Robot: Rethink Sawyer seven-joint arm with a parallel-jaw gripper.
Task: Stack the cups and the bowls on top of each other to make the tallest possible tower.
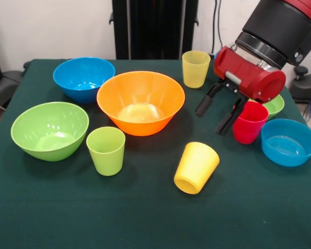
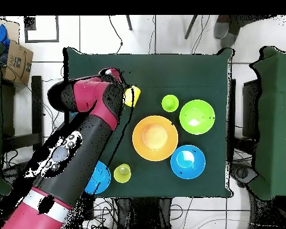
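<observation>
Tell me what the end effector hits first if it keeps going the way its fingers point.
The end effector points down and toward the front-left of the front view. Most likely it meets bare tablecloth left of the red cup; the tipped yellow cup lies further along, though depth is uncertain.

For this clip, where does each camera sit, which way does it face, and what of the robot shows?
Front view: across the table, looking over the orange bowl; shows the arm's end and open gripper beside the red cup.
Overhead view: above the table, looking straight down; shows part of the arm reaching up from the bottom left.
Both share the orange bowl and the tipped yellow cup.
</observation>
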